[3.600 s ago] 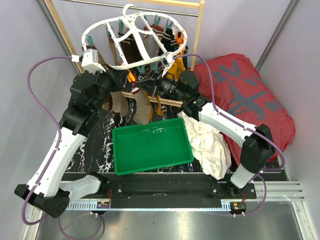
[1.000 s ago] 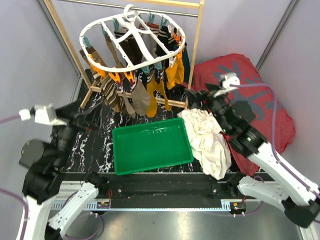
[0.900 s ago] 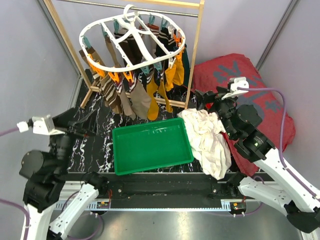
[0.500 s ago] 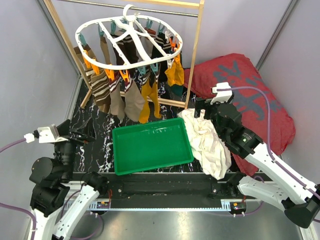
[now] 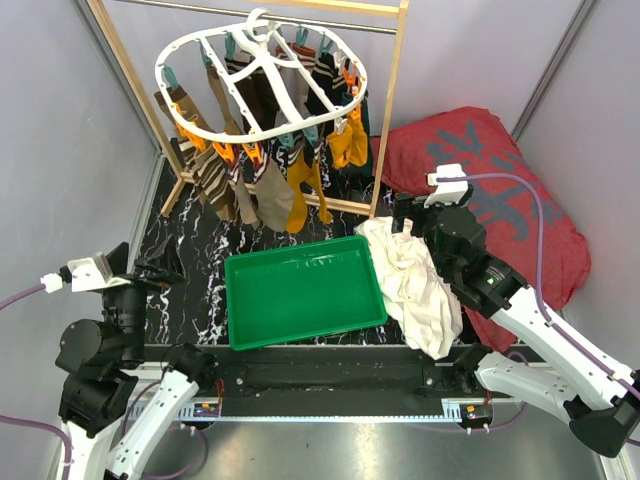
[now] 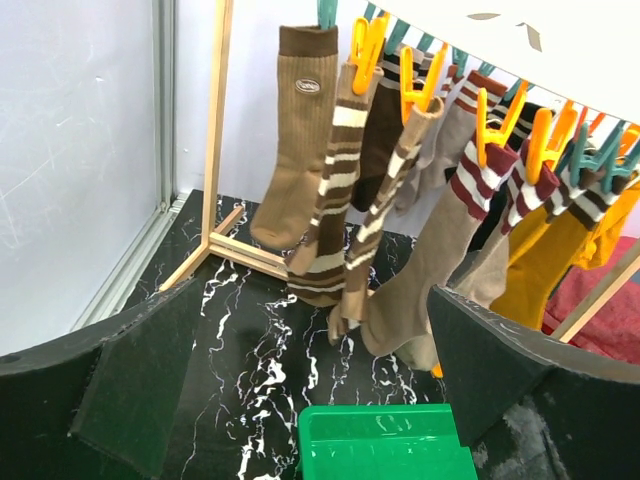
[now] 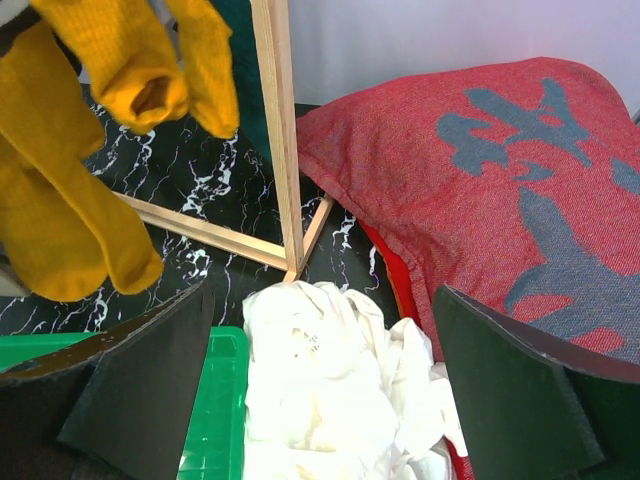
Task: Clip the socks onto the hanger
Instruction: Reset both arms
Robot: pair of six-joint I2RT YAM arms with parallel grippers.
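Note:
The hanger, a white oval frame with orange and teal clips, hangs by its hook from the rod at the back. Several socks in brown, tan, striped and mustard hang clipped under it. In the left wrist view the socks hang in a row under the hanger's rim. Two mustard socks show in the right wrist view. My left gripper is open, well above the table at the left and well away from the socks. Beside the white cloth my right gripper is open too. Neither holds anything.
A green tray sits mid-table with nothing in it. A crumpled white cloth lies at its right, against a big red cushion. The wooden rack stands at the back.
Both arms have drawn back from the hanger, the left one down toward the near left corner. The hanger and its socks keep swinging. Both grippers have opened.

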